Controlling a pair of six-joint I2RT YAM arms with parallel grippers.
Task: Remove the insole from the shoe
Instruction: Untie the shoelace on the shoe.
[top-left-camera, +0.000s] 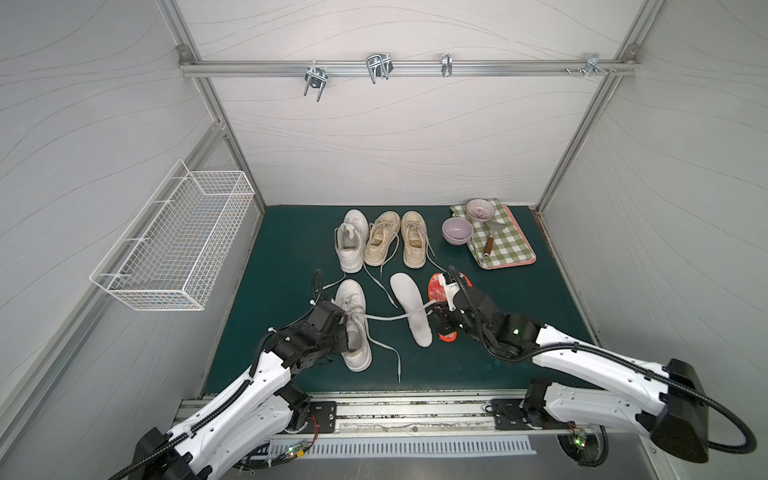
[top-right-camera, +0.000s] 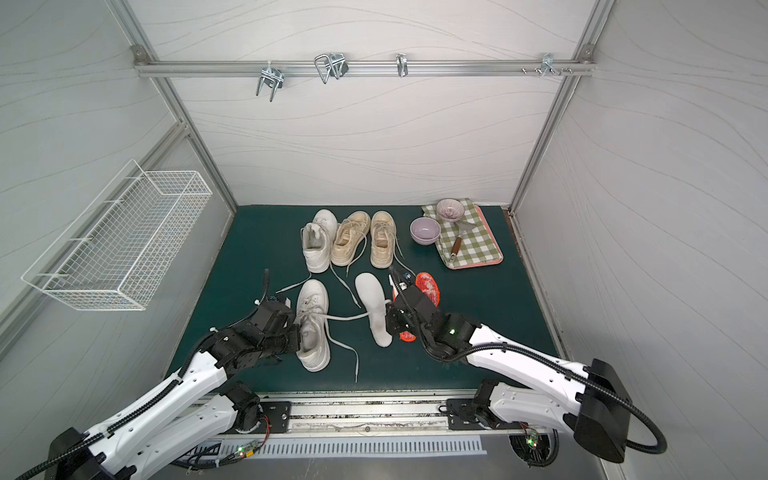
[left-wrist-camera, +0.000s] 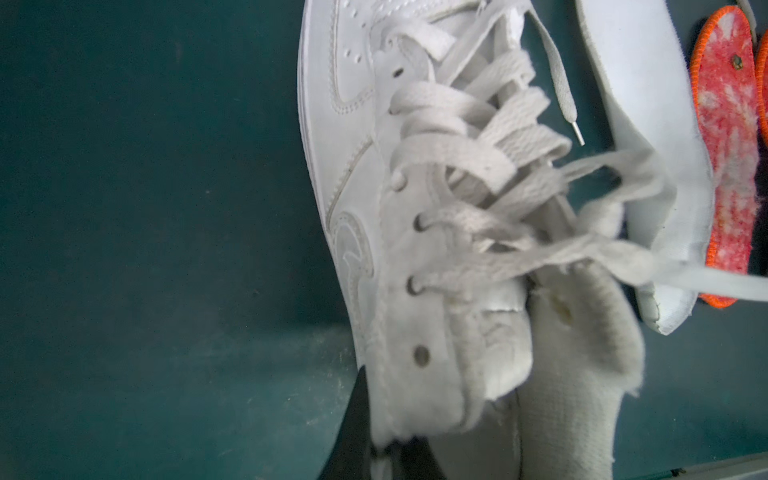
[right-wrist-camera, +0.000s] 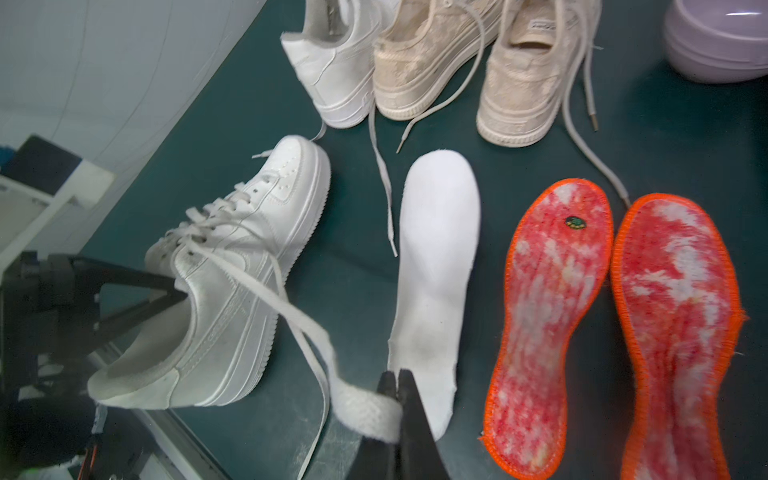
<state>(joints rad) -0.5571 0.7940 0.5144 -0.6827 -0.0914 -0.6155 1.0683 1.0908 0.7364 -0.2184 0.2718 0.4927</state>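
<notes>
The right gripper (right-wrist-camera: 397, 382) held its jaws pinched together on a flat white lace (right-wrist-camera: 291, 316), which ran taut from the fingertips to the eyelets of the white shoe (right-wrist-camera: 249, 232). The left gripper (top-left-camera: 345, 330) was clamped on that shoe's collar wall by the top eyelets, one black finger (left-wrist-camera: 353, 415) showing against the outside of the upper in the left wrist view. The shoe sat on the dark green mat (top-left-camera: 270, 270) with its toe toward the back wall; whether an insole lay inside it could not be told. Just beside it, on its right, a white insole (top-left-camera: 405, 295) lay flat on the mat, out of any shoe, the stretched lace crossing its nearer half. Next to that lay a pair of orange-edged red insoles (right-wrist-camera: 552, 311), partly hidden under the right arm in both top views. Farther back, a second white shoe (top-left-camera: 351, 245) and a beige pair (top-left-camera: 380, 241) stood in a row, laces trailing loose. In the back right corner a lavender bowl (top-left-camera: 457, 230) rested just beside a green checked cloth (top-left-camera: 507, 245) that carried a patterned bowl (top-left-camera: 478, 209). A white wire basket (top-left-camera: 174, 245) hung on the left wall.
</notes>
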